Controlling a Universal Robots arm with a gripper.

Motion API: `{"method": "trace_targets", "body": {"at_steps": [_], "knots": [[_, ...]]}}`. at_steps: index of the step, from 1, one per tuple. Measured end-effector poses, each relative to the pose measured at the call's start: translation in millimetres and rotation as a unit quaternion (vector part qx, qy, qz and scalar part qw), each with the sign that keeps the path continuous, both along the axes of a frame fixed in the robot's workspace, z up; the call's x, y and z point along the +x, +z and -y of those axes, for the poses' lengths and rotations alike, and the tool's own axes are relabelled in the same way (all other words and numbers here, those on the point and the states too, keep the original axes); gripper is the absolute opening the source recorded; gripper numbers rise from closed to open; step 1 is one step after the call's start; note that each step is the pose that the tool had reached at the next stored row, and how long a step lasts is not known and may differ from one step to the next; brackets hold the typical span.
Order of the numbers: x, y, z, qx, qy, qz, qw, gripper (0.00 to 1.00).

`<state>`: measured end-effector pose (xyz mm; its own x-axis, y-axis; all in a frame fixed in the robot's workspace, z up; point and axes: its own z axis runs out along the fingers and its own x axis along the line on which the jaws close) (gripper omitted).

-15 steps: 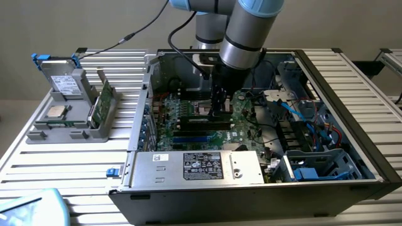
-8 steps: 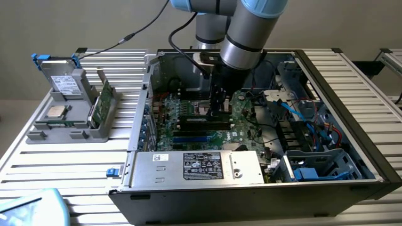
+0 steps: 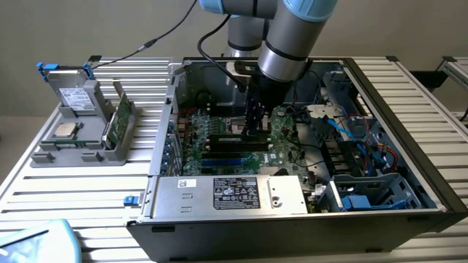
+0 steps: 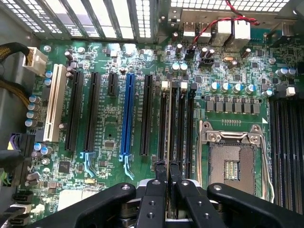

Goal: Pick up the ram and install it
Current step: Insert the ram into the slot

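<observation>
The fingers [image 4: 153, 199] cover part of the ram [image 4: 170, 124].

The motherboard [image 4: 109, 137] is green, dotted with silver-topped capacitors, and carries a bright blue slot [image 4: 127, 116] and a white slot [image 4: 54, 102] among black ones. The gripper [image 4: 167, 166] is matte black, and the ram [image 4: 168, 123] shows as a thin pale line. At the exterior view's top centre, the arm [image 3: 289, 49] is silver-grey with light-blue caps.

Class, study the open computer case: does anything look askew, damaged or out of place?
Nothing looks damaged or spilled. The ram, gripped edge-on by the end effector, runs straight and parallel to the memory slots. The one gap is the processor socket, which is empty.
</observation>
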<state>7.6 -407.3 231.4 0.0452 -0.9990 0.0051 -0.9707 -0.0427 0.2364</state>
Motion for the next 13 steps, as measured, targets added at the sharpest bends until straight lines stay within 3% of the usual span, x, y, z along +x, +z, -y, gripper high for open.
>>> {"method": "trace_targets", "body": {"at_steps": [13], "knots": [[1.5,-2.6,2.1,-0.0001,-0.001,-0.0019,1.0000,0.14]]}}
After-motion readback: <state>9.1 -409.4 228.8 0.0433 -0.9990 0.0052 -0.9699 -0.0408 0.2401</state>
